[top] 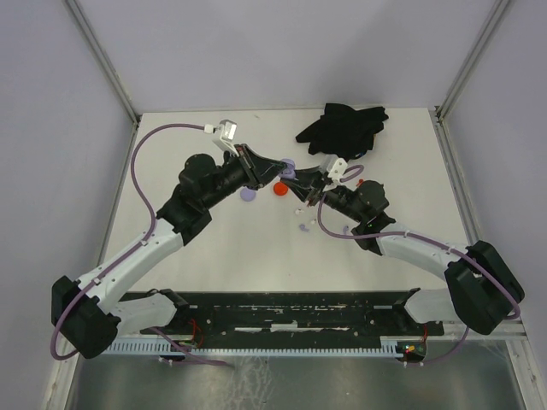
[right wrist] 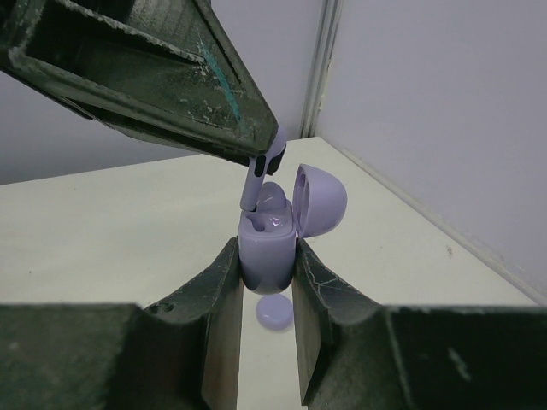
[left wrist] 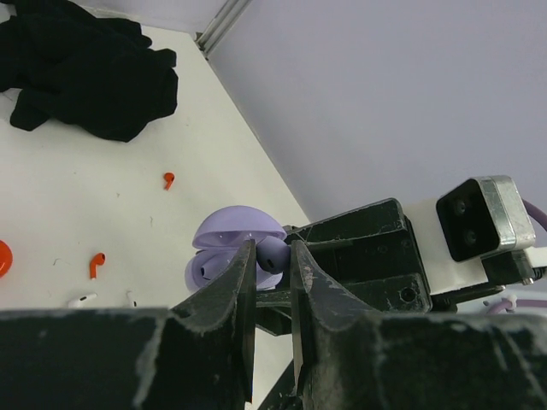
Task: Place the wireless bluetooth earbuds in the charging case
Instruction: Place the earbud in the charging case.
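My right gripper (right wrist: 267,256) (top: 301,181) is shut on the lavender charging case (right wrist: 267,248), upright with its lid (right wrist: 320,199) swung open. One lavender earbud (right wrist: 275,201) sits in the case. My left gripper (left wrist: 272,248) (top: 275,167) is shut on a second lavender earbud (left wrist: 272,254) and holds it right over the case (left wrist: 224,256). Its stem (right wrist: 255,184) points down, with the tip at the empty slot. Two red earbuds (left wrist: 168,179) (left wrist: 97,265) and two white ones (left wrist: 83,300) (left wrist: 131,299) lie loose on the table.
A black cloth (top: 342,128) (left wrist: 85,73) lies at the back right. A lavender disc (top: 249,195) and a red disc (top: 279,189) rest near the grippers. Walls close the table's sides.
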You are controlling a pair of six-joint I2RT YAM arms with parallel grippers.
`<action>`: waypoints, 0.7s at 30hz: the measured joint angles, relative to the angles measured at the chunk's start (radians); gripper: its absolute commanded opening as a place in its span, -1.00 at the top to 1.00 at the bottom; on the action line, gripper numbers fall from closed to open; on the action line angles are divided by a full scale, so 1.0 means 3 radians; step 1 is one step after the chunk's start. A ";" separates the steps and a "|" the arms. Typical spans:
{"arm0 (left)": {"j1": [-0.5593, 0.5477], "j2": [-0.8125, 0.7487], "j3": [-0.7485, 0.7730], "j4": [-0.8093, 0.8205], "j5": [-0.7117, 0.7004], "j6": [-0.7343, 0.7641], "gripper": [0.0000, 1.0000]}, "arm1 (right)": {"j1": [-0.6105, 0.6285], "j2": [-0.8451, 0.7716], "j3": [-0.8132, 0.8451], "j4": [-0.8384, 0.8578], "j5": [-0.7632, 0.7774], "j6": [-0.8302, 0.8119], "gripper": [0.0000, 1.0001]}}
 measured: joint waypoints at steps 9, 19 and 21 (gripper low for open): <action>-0.0029 -0.0003 -0.0045 0.0060 -0.0117 -0.0072 0.64 | 0.0000 0.0000 0.0000 0.0011 0.0001 0.0001 0.95; -0.0099 -0.0003 -0.0074 0.0088 -0.0197 -0.0093 0.64 | 0.0000 0.0000 0.0000 0.0008 0.0038 0.0000 0.95; -0.0111 -0.0003 -0.0076 0.0094 -0.0239 -0.0093 0.64 | 0.0000 0.0000 0.0000 0.0006 0.0048 0.0000 0.96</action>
